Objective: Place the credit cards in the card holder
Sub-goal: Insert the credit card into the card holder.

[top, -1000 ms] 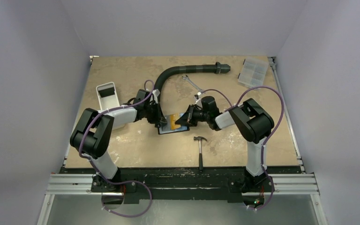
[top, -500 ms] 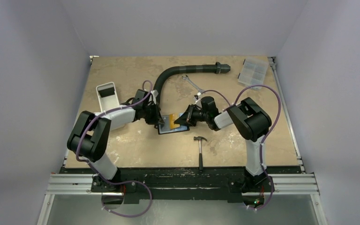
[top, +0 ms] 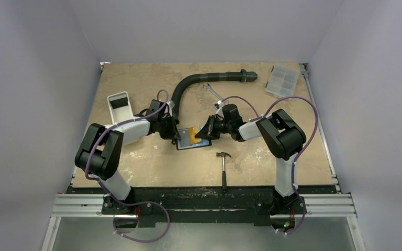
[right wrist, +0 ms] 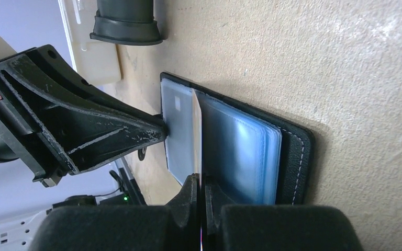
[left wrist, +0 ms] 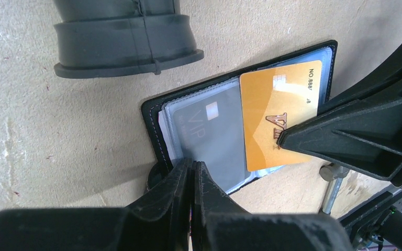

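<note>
VIP card [left wrist: 209, 136] sleeved in card holder [right wrist: 293, 157]; right pincer [right wrist: 201, 180] clamps gold card [left wrist: 277, 115], unseated; left pincer [left wrist: 191, 164] closed, pinning holder open

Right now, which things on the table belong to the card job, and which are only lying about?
Job: card holder, open; gold card, pinched by the right gripper; left gripper at the holder's edge.
Lying about: black hose, wrench, hammer, clear box, white tray.
</note>
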`<state>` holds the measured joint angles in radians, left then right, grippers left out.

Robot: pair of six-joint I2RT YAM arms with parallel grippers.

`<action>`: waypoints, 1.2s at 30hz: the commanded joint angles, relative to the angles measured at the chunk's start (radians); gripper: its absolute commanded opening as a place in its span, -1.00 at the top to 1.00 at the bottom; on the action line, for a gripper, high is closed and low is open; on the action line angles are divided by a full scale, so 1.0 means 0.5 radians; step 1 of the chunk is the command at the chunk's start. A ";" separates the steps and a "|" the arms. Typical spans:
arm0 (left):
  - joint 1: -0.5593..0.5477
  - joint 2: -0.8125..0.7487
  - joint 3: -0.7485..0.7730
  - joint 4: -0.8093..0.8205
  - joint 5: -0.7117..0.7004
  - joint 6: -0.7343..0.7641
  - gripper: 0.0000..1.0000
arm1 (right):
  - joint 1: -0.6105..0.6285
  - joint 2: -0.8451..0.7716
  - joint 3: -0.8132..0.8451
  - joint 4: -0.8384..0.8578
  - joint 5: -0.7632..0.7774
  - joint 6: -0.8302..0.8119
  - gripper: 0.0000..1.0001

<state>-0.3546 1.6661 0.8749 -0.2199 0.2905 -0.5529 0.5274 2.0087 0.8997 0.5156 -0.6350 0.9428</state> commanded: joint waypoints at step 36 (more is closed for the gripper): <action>0.010 0.006 -0.036 0.035 -0.022 0.039 1.00 | 0.136 -0.083 -0.168 0.135 0.035 0.142 1.00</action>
<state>-0.3538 1.6661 0.8722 -0.2150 0.2916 -0.5533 0.5819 1.9881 0.8261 0.6205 -0.5762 1.0290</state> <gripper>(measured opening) 0.052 0.027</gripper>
